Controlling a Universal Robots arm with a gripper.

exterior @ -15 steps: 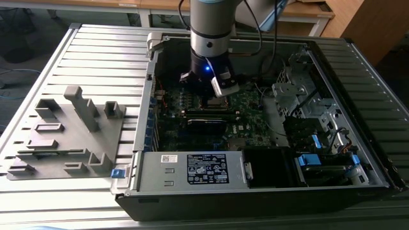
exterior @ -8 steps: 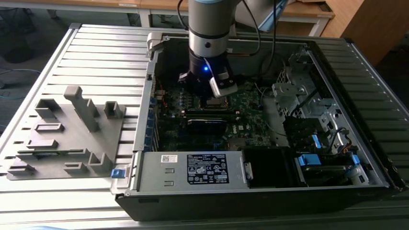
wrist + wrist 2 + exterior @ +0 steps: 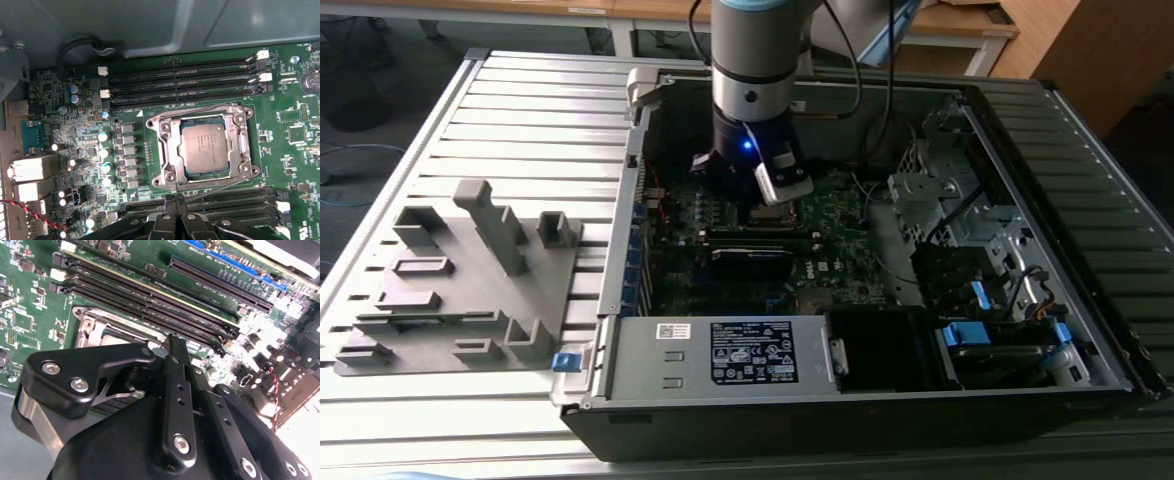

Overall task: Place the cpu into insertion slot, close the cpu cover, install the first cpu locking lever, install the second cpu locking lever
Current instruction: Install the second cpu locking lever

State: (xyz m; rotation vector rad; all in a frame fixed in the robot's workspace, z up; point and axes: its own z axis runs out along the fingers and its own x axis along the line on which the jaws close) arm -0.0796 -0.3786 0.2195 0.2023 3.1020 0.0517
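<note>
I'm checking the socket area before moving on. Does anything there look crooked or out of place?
Nothing stands out. In the first wrist view the cpu lies flat and square inside the cpu cover, which is down around it.

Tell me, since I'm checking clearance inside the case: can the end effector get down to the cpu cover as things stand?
Probably yes. In the first wrist view the cpu cover lies exposed around the cpu, nothing above it, and the end effector sits just beside the socket.
</note>
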